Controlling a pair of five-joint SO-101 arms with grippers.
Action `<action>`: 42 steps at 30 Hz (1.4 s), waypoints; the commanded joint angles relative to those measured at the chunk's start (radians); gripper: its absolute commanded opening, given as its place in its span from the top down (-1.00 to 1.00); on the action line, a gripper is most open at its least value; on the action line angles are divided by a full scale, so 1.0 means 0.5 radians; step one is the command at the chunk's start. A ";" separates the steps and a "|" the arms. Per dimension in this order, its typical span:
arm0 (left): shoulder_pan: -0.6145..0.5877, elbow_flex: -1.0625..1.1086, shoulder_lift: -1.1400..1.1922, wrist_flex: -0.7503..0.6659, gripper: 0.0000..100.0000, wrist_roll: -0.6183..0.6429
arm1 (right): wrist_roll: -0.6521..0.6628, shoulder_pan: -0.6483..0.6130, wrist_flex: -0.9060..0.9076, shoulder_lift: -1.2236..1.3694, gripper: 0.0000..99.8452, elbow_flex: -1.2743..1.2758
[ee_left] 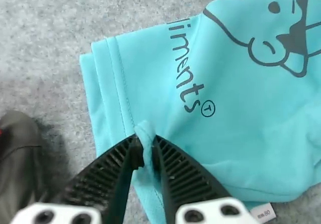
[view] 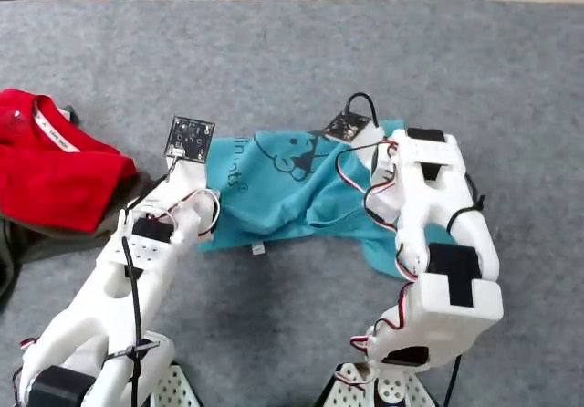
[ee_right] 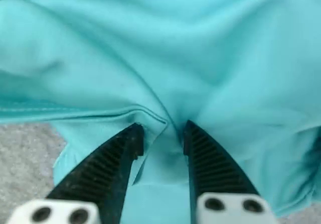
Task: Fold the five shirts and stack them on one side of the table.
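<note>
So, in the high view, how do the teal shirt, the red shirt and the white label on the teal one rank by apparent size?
1. teal shirt, though partly covered.
2. red shirt; the picture's edge cuts it, so this place is unsure.
3. white label, clearly smallest.

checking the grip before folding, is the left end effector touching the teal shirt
Touching. The left wrist view shows the left end effector pinching a ridge of the teal shirt between its tips.
</note>
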 commanded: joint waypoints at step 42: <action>-0.014 -0.002 -0.006 -0.037 0.94 0.006 | 0.049 0.190 0.356 -0.446 0.59 -0.299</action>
